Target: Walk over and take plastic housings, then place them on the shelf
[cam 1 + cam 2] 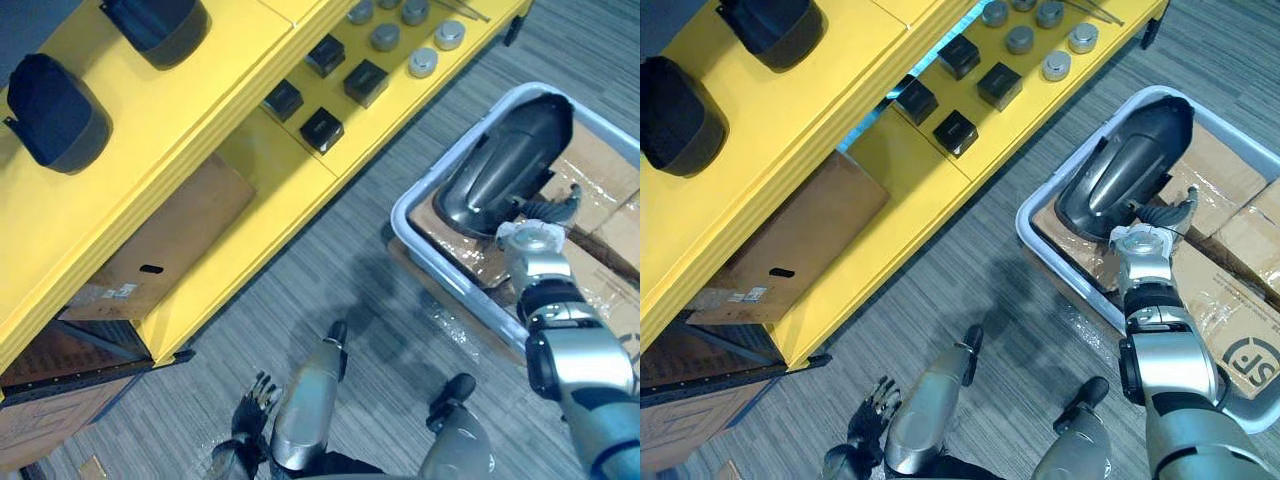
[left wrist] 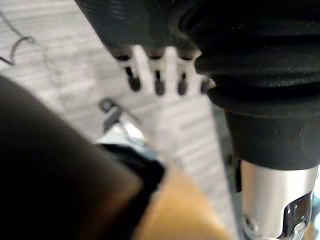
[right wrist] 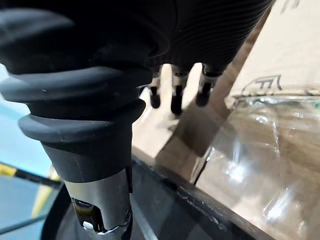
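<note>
Fingers of right hand (image 1: pixel 545 210) loosely spread, empty, just beside dark plastic housing (image 1: pixel 505 165) in grey bin (image 1: pixel 400 215) at 3 o'clock; left hand (image 1: pixel 255 395) slack-fingered at 7 o'clock above carpet (image 1: pixel 330 270); yellow shelf (image 1: pixel 250 150) at 10 o'clock.

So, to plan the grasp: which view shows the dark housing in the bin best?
Left eye view: the housing lies nearly whole in the bin. The right eye view matches; the right wrist view catches what seems its dark edge.

Count: three dark plastic housings (image 1: pixel 505 165); four black square blocks (image 1: pixel 365 80); six grey round discs (image 1: pixel 385 37); one white bin (image 1: pixel 403 212); one yellow shelf unit (image 1: pixel 200 120).
</note>
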Available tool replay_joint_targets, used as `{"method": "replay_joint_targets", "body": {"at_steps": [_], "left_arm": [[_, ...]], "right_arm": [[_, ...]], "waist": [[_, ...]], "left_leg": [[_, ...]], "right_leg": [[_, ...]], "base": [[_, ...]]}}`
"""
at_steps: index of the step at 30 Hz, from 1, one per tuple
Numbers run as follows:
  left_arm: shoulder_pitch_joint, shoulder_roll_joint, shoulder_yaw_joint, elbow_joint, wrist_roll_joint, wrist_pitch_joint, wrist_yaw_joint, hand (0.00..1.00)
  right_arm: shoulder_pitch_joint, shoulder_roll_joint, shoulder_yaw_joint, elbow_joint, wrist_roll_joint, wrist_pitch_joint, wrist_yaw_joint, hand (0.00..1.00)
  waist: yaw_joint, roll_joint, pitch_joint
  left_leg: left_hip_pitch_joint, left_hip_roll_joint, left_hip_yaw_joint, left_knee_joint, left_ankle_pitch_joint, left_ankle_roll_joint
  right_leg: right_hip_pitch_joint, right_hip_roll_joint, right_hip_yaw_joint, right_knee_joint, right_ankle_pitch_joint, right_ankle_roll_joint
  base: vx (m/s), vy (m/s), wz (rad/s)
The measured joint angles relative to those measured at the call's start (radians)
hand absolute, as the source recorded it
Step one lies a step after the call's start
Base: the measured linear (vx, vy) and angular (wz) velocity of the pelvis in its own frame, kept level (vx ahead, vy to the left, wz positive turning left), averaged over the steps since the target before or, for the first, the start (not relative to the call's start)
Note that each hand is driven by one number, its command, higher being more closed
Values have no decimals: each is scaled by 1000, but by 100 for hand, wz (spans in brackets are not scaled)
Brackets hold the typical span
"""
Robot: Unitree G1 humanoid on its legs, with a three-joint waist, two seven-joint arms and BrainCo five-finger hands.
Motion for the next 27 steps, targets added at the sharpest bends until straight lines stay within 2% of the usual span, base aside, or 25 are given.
{"method": "replay_joint_targets", "body": {"at_steps": [2,4,6,8,9,11,14,17,20,22,25,27], "left_arm": [[0,1,-8,7,-9,-4,0,0],[-2,3,-25,8,-26,-6,1,0],[-7,3,-36,8,-43,-1,0,0],[-9,3,-37,7,-46,5,2,0],[-9,3,-38,8,-47,9,4,0],[-8,3,-38,9,-47,10,6,0],[-8,4,-62,-2,-48,17,8,0],[-5,5,-75,-28,-46,23,13,0],[3,6,-75,-43,-46,28,22,0],[12,6,-75,-62,-47,32,29,0],[24,0,-75,-125,-46,27,33,0],[21,0,-63,-175,-42,14,54,0]], "right_arm": [[-13,-8,0,15,-10,8,4,100],[-18,-34,0,27,-26,38,13,100],[-29,-96,-1,34,-55,84,76,100],[-31,-141,-1,58,-60,110,135,100],[-34,-154,-2,75,-86,140,175,100],[-39,-161,-1,99,-157,179,205,100],[-66,-179,40,125,-420,286,296,100],[-70,-180,58,171,-530,323,352,100],[-67,-185,84,193,-573,322,375,100],[-67,-188,88,203,-602,301,372,100],[-66,-195,96,205,-610,232,349,100],[-62,-195,132,198,-613,165,329,100]], "waist": [[0,1,0],[3,2,-1],[13,3,-2],[23,6,-4],[24,10,-7],[24,16,-10],[28,35,-24],[31,40,-28],[30,40,-28],[31,40,-28],[34,39,-27],[20,34,-24]], "left_leg": [[-3,-2,0,1,0,0],[-13,-4,-1,2,0,0],[-34,-6,-1,4,1,2],[-41,-7,0,4,2,3],[-45,-7,-1,4,2,3],[-47,-7,-1,2,2,3],[-48,-10,-4,1,2,3],[-49,-14,-12,0,3,4],[-49,-16,-28,1,3,4],[-49,-16,-33,0,2,4],[-49,-11,-32,-2,3,3],[-44,-2,-29,-6,4,2]], "right_leg": [[-1,-3,-2,0,0,0],[-7,-5,-6,0,0,0],[-27,-13,-7,10,-1,-2],[-35,-15,-7,12,-1,-1],[-37,-15,-11,11,0,-1],[-40,-14,-11,10,0,0],[-35,-14,-21,9,1,1],[-27,-14,-34,6,1,1],[-9,-12,-54,-5,1,1],[1,-8,-65,-11,1,1],[4,0,-65,-25,5,5],[16,11,-67,-43,10,5]], "base": [[0,12,2],[-13,29,5],[-34,39,1],[0,0,0],[0,0,0],[0,0,0],[24,-4,4],[15,-1,9],[-3,-3,14],[-6,-3,11],[0,-5,-1],[14,-24,-5]]}}
